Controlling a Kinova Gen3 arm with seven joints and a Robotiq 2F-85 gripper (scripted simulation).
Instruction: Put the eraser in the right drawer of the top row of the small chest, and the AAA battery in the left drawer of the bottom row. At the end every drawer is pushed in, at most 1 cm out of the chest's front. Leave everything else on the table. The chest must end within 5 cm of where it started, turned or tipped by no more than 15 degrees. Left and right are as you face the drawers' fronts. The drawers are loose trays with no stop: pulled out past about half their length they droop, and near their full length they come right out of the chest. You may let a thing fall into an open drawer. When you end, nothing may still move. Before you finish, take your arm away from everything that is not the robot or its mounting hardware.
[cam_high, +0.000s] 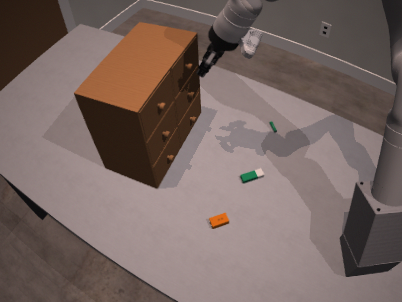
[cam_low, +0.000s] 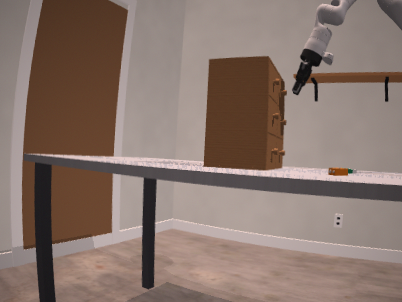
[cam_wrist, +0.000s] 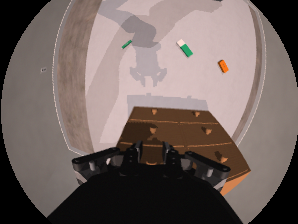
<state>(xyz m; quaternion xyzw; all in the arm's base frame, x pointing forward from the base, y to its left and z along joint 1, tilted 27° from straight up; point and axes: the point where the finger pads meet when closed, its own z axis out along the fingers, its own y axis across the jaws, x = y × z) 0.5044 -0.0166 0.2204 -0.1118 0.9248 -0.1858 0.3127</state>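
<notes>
While my claw (cam_high: 204, 70) hovers part-closed and holding nothing, just off the front of the small chest (cam_high: 131, 70) at its top row, I judge I am lining up on the knob of the top right drawer (cam_high: 188, 65) to pull it out. Next I need to close on that knob and draw it a short way only, so the tray does not droop. Well apart from the claw, toward the worktop's middle, lies the green and white eraser (cam_high: 251, 175); the small green AAA battery (cam_high: 273, 126) lies nearer, off to one side.
</notes>
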